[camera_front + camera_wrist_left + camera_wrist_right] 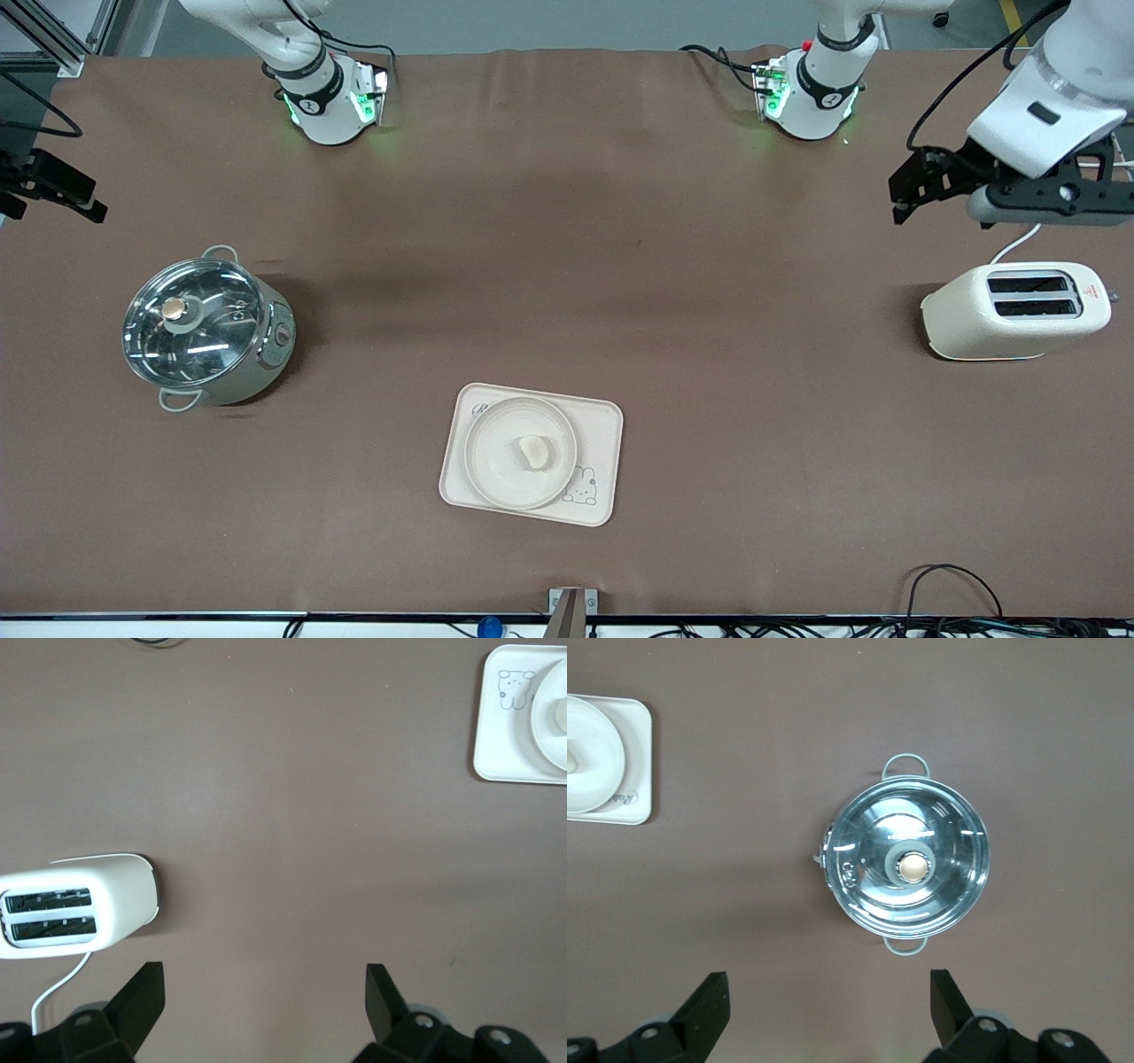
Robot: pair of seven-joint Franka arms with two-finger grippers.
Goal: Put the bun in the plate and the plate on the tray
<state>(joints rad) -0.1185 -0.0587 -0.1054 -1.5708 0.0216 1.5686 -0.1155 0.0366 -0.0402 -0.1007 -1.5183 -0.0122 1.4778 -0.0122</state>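
Observation:
The cream-white bun (534, 452) lies in the round plate (483, 447). The plate sits on the rectangular tray (602, 425) with the rabbit drawing, near the table's front edge. My left gripper (905, 190) is open and empty, held in the air above the toaster at the left arm's end of the table. My right gripper (89, 199) is open and empty in the air at the right arm's end. The left wrist view shows its gripper (266, 992) open over bare table, with the tray (505, 726) and plate (549, 718) at the frame's edge. The right wrist view shows its gripper (830, 997) open, with the tray (638, 762) at the edge.
A white two-slot toaster (1014, 310) stands at the left arm's end and also shows in the left wrist view (75, 904). A steel pot with a glass lid (205, 328) stands at the right arm's end and also shows in the right wrist view (906, 859). Brown cloth covers the table.

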